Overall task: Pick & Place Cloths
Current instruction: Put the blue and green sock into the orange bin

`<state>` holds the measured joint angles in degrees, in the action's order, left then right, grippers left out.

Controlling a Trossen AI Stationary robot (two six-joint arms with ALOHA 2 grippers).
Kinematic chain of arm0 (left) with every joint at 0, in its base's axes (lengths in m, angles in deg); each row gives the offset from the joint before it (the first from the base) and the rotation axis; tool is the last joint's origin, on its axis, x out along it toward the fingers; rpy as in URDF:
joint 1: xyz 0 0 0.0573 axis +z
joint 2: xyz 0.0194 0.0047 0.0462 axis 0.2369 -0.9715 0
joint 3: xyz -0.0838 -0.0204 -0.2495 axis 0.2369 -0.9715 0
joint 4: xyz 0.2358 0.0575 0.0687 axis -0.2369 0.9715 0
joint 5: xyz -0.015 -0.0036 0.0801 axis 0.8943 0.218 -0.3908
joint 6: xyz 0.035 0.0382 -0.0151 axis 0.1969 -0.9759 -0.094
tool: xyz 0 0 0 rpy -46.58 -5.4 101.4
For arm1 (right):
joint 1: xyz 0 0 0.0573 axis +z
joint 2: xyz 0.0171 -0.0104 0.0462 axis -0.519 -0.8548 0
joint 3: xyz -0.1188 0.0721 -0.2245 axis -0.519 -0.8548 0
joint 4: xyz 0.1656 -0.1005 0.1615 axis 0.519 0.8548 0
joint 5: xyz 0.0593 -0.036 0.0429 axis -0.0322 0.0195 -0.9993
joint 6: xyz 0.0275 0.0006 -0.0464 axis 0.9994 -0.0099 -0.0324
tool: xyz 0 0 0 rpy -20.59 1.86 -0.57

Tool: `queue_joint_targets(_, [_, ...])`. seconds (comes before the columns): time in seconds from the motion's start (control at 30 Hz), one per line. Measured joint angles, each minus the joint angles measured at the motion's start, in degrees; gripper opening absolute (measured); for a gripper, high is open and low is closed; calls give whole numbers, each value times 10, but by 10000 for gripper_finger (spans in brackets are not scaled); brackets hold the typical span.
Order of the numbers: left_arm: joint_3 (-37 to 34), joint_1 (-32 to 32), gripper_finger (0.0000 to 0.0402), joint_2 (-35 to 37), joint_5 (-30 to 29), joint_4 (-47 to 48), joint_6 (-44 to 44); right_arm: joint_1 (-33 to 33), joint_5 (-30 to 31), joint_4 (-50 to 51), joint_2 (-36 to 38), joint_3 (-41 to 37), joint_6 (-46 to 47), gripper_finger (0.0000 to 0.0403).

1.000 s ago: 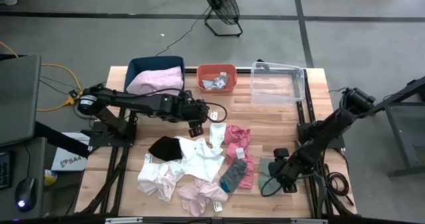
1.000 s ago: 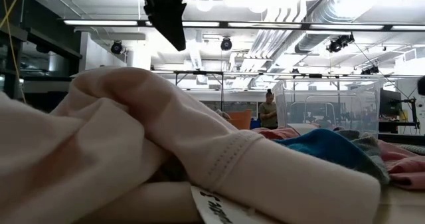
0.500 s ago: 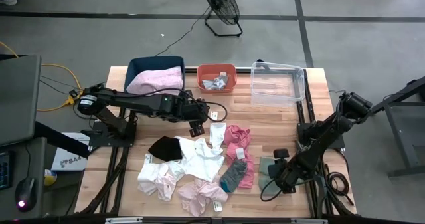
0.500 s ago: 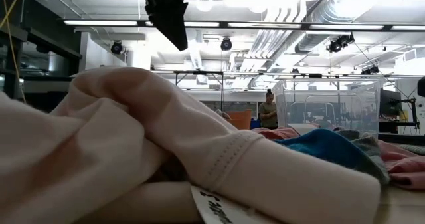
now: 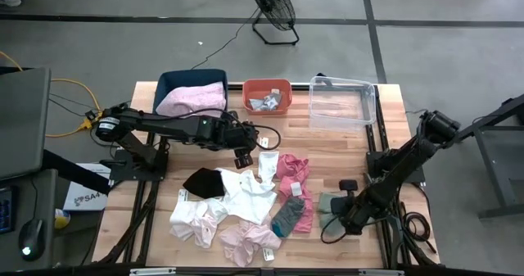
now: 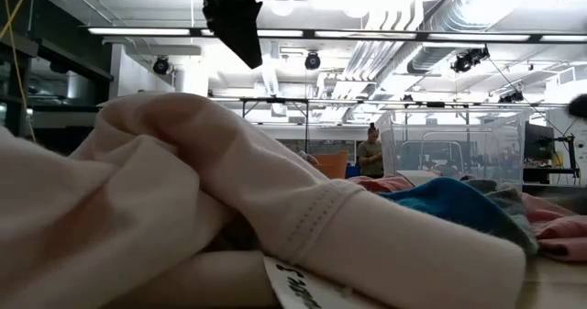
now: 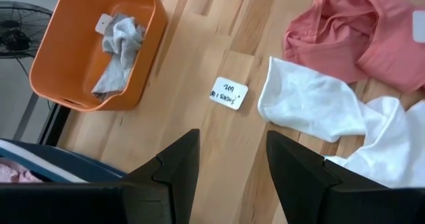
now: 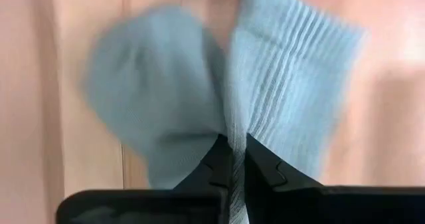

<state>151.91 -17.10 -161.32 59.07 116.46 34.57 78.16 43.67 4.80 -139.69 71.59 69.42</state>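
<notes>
Several cloths lie in a pile on the wooden table: black (image 5: 205, 182), white (image 5: 246, 190), pink (image 5: 291, 169), a teal-grey sock (image 5: 288, 214) and pale pink (image 5: 250, 239). My right gripper (image 5: 342, 212) is at the table's near right, shut on a sage green ribbed cloth (image 5: 327, 202), which fills the right wrist view (image 8: 279, 84). My left gripper (image 5: 241, 156) is open and empty above bare wood just beyond the pile. In the left wrist view (image 7: 229, 157) it stands short of a white cloth (image 7: 312, 111) and a paper tag (image 7: 229, 93). My right gripper pinches a raised fold of the sage green cloth (image 8: 232, 127) between its two fingers. The fingers come from above, pointing down. The cloth spreads out to both sides of the fingers over the wood. Whether it is lifted clear I cannot tell.
At the far edge stand a blue bin (image 5: 172, 81) holding a pink cloth (image 5: 192, 100), an orange bin (image 5: 268, 83) holding a grey cloth (image 7: 119, 51), and a clear bin (image 5: 342, 86). A pale pink cloth (image 6: 183, 208) fills the low view.
My right arm has shifted a little back and forth while its gripper stays at the sage green cloth.
</notes>
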Motion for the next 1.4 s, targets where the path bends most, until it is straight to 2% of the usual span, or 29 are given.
queue_joint_targets(0.13, [0,0,168,0,0,-29,-10,-17,98,-7,47,4,-15,6])
queue_joint_targets(0.4, [0,0,168,0,0,-92,-33,-89,234,-8,110,5,-44,5])
queue_joint_targets(0.53, [0,0,168,-1,0,-136,-58,-139,289,-9,128,5,-19,5])
queue_joint_targets(0.63, [0,0,168,-5,0,-170,-85,-181,295,-21,139,5,-18,5])
queue_joint_targets(0.77, [2,0,168,-14,0,-219,-124,-227,300,-74,147,5,-67,5])
queue_joint_targets(0.97, [1,0,168,-20,0,-247,-113,-274,306,-180,161,6,-166,5])
queue_joint_targets(1.13, [1,0,168,-28,0,-256,-115,-314,306,-211,164,7,-184,5])
queue_joint_targets(1.2, [-13,1,168,-30,8,-263,-120,-327,305,-211,164,7,-184,5])
queue_joint_targets(1.4, [-94,14,168,-24,38,-371,-124,-356,304,-212,164,7,-195,5])
